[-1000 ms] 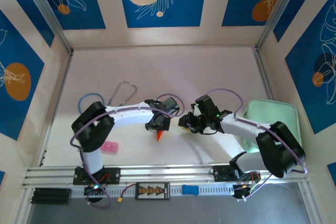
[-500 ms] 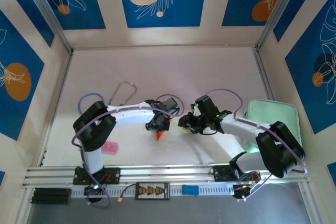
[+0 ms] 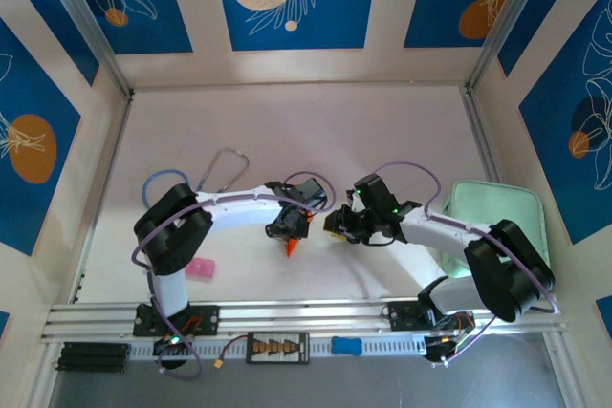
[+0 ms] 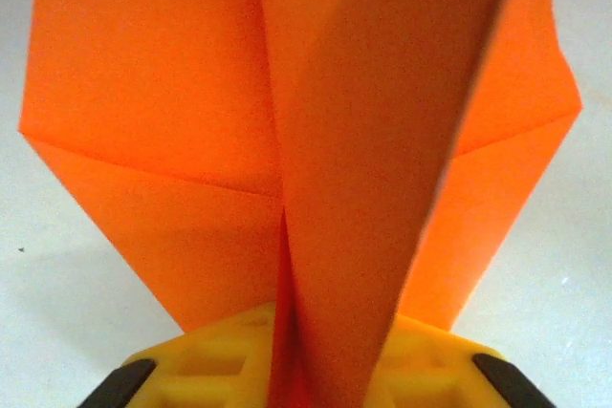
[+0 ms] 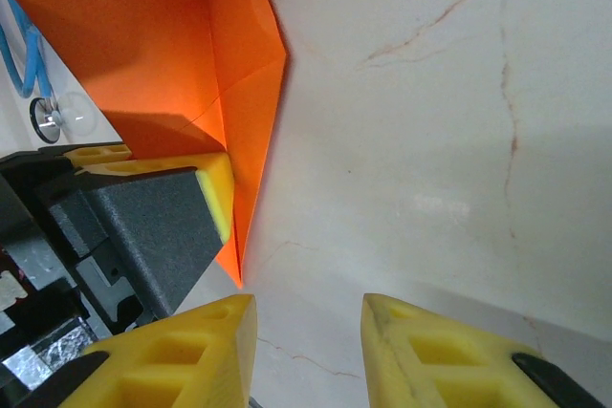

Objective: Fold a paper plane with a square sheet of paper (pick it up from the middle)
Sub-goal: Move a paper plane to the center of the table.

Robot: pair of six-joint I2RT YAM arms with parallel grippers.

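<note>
Your left gripper (image 3: 290, 228) has the orange paper plane (image 4: 172, 102) upright between its fingers at mid-table; whether it is clamped or loose cannot be told. The plane's nose points toward the arm bases. Your right gripper (image 5: 306, 355), narrowly parted and empty, sits just to its right.

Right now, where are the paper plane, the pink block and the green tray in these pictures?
paper plane (image 3: 292, 246): top external view, on its pointed orange end.
pink block (image 3: 199, 268): top external view, on the middle of its upper face.
green tray (image 3: 497, 200): top external view, on its bare far part.
</note>
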